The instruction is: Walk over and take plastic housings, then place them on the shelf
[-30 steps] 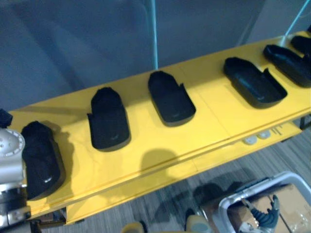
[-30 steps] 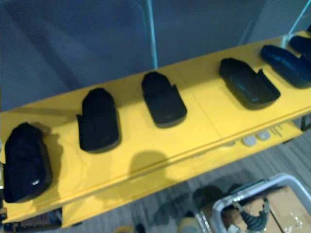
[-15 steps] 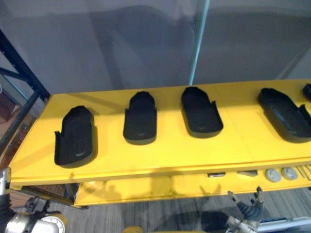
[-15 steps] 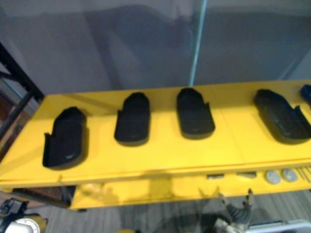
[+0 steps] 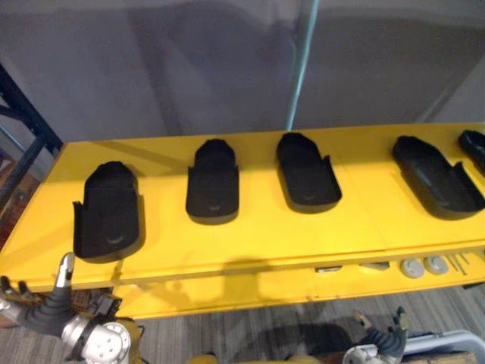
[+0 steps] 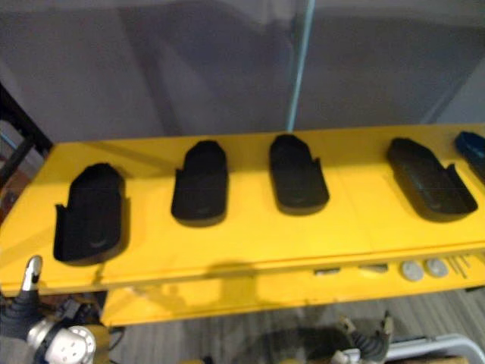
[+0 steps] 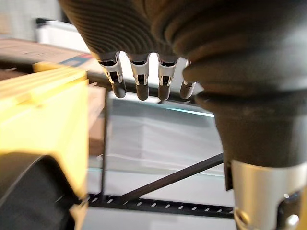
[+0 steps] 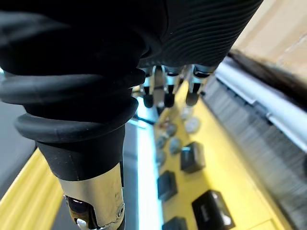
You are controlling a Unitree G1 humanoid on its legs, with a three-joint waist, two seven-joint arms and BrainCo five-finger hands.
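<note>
Five black housings (image 5: 213, 182) sit in a row on the yellow shelf (image 5: 250, 243), none touching each other. The leftmost one (image 5: 108, 211) is near the shelf's left end and closest to the front edge. The fifth (image 5: 474, 144) is cut off at the right side. The widest bare patch is between the third (image 5: 307, 171) and fourth (image 5: 436, 176), and there's a bare yellow strip all along the front edge. The back is tight: the grey wall (image 5: 151, 68) stands right behind the shelf, and a pole (image 5: 301, 64) rises behind the third housing. Dark rack (image 5: 26, 125) bars stand just past the left end.

Both hands are low, the left at the front edge near the leftmost housing, the right under the edge and well apart from the housings. The left hand (image 5: 49, 311) is at the lower left with one finger poking up past the shelf's front edge. The right hand (image 5: 386, 343) is at the lower right over the floor (image 5: 250, 334).

The wrist views settle the hands. The left fingers (image 7: 142, 79) are straight, side by side and empty, with the shelf's yellow end beside them. The right fingers (image 8: 168, 91) hang loose and empty too. That view also looks along the lower ledge (image 5: 250, 292), showing more small blocks (image 8: 192, 157) than the head views, where the two discs (image 5: 413, 267) stand out.
</note>
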